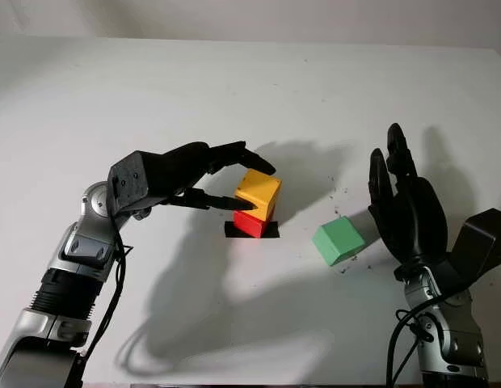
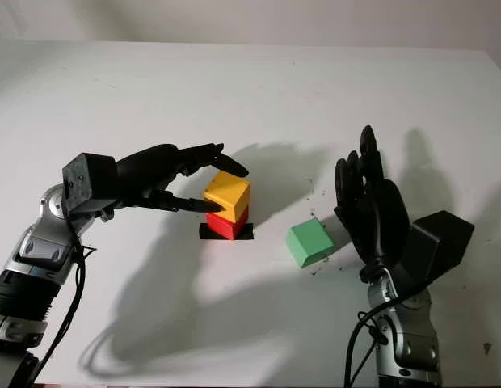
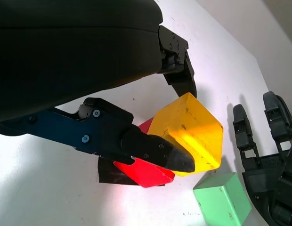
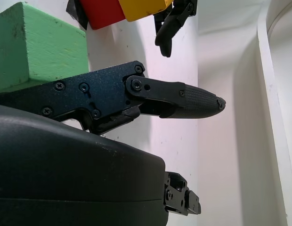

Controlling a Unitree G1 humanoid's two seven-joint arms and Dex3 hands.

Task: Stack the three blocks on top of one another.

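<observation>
yellow wood sits on red near the middle of the white counter [image 1: 153,89]: a yellow painted wooden cube [image 1: 258,192] rests on top of a red painted wooden cube [image 1: 250,222], turned a little so its corners overhang the lower block's edges. the red cube stands on a small black square patch [image 1: 271,233] stuck to the counter.

the left hand [image 1: 226,182], a black three-finger hand on a silver and black arm, reaches in from the robot's left at the height of the yellow cube. one finger arches over to the cube's upper far edge and another points at its near side face, so the fingers bracket the block. in the left wrist view the fingertips [image 3: 176,160] lie right against the yellow surface, but i cannot tell whether they are pressing on it or just clear of it.

a green painted wooden cube [image 1: 338,241] lies on the counter to the robot's right of the stack, apart from it, tilted on its base relative to the counter's edges. the right hand [image 1: 406,206] is open just beyond the green cube on the robot's right, raised with fingers pointing up and away, holding nothing.
</observation>
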